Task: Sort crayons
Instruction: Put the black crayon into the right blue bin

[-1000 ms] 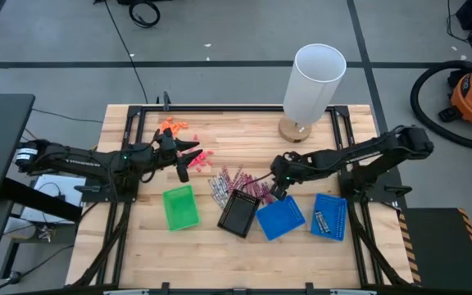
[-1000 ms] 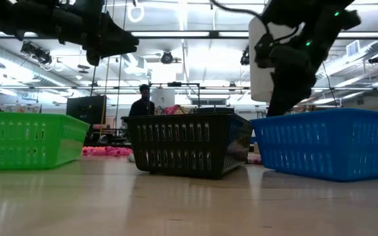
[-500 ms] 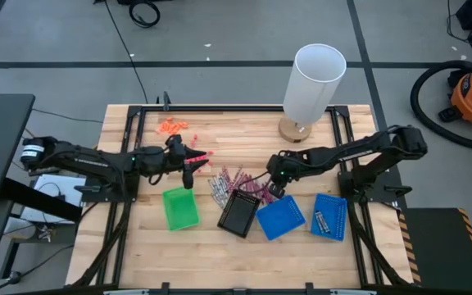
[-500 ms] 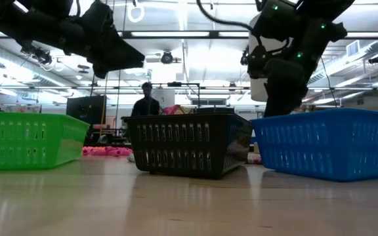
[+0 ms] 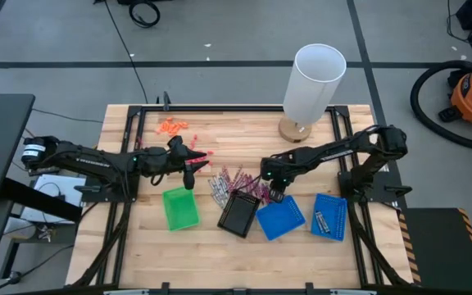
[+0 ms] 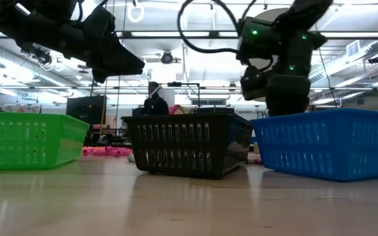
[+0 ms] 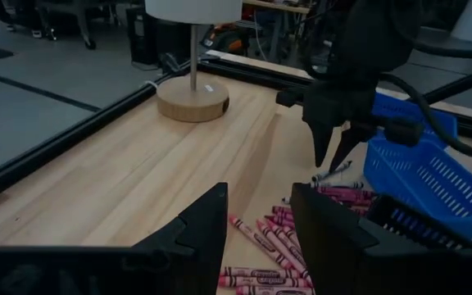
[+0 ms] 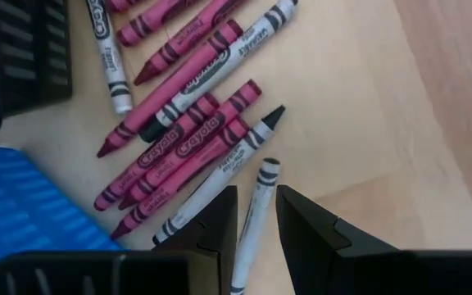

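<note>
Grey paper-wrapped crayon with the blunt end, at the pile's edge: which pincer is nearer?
Right. The right pincer hangs open directly over the grey paper-wrapped crayon, fingers either side. The left pincer sits across the pile, above the green plastic tray.

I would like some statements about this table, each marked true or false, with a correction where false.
1. The right gripper hangs over the crayons, jaws open, astride a grey crayon. True.
2. The green tray holds many crayons. False: nothing shows in it.
3. The black tray lies between the green tray and a blue tray. True.
4. The lamp stands at the near edge of the table. False: it stands at the far edge.
5. The left gripper holds a pink crayon. False: its jaws are open and empty, above the table by the green tray.
</note>
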{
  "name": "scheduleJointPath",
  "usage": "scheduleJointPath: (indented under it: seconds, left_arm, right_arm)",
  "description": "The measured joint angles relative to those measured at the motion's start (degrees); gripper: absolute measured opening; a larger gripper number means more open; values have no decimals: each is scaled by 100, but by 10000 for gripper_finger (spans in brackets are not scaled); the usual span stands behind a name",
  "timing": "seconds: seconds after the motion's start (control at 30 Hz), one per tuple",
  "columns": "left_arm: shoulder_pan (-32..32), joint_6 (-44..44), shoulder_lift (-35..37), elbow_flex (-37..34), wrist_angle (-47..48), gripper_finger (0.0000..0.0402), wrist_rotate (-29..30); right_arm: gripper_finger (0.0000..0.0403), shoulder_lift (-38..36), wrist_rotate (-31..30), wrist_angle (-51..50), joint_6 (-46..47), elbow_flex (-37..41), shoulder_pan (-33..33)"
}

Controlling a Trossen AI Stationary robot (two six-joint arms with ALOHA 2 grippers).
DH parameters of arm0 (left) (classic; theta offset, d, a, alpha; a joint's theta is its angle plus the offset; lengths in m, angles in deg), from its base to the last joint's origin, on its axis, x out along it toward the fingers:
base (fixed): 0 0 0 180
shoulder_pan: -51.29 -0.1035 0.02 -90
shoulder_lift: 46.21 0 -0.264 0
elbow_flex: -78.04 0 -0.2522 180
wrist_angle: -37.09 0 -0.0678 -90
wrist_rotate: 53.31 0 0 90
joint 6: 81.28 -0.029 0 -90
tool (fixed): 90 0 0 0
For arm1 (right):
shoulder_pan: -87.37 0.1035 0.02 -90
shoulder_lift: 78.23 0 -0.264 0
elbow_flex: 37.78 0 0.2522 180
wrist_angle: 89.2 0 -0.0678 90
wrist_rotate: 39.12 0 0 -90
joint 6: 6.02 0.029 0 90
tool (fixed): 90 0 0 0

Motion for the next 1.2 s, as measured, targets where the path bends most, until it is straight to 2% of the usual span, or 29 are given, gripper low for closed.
scheduleJointPath:
  seconds: [0.17,0.37,0.6,0.73,1.0,1.2]
  left_arm:
    - [-2,-26,0,0,4,149,11]
    - [-2,-31,0,0,7,149,11]
    - [-2,-37,0,0,4,149,11]
    - [-2,-39,2,0,4,149,13]
    - [-2,-39,2,-2,4,149,11]
    - [-2,-40,2,-2,4,149,11]
  right_arm:
    - [104,326,-21,-506,-106,-412,0]
    - [111,767,-25,-650,-139,-536,0]
    - [110,833,-17,-641,-165,-564,-24]
    - [95,835,-23,-649,-163,-560,-46]
    - [40,837,-90,-658,-164,-553,-70]
    - [32,835,-111,-663,-165,-551,-70]
